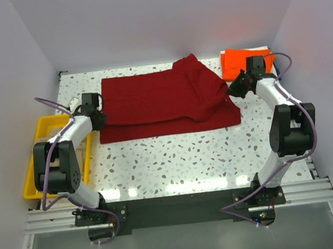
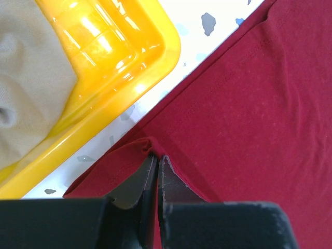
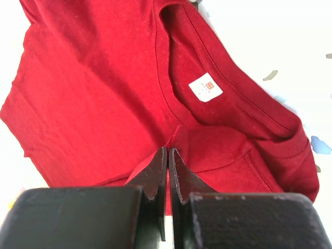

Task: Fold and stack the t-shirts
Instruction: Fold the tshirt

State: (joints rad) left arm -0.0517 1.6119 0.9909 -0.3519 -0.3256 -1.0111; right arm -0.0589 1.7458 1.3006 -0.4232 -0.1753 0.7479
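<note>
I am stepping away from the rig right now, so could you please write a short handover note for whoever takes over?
The left gripper is shut on the left edge of the dark red t-shirt, beside the yellow tray.
The right gripper is shut on the same shirt near its collar.
The orange t-shirt lies folded at the far right corner of the table; the beige t-shirt lies in the tray.
Done: orange folded, red partly folded.
Left: finish the red, fold the beige, stack all three.

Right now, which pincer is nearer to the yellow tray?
Left. The left pincer grips the red shirt by its edge right beside the tray; the right pincer holds its collar end, across the table.
</note>
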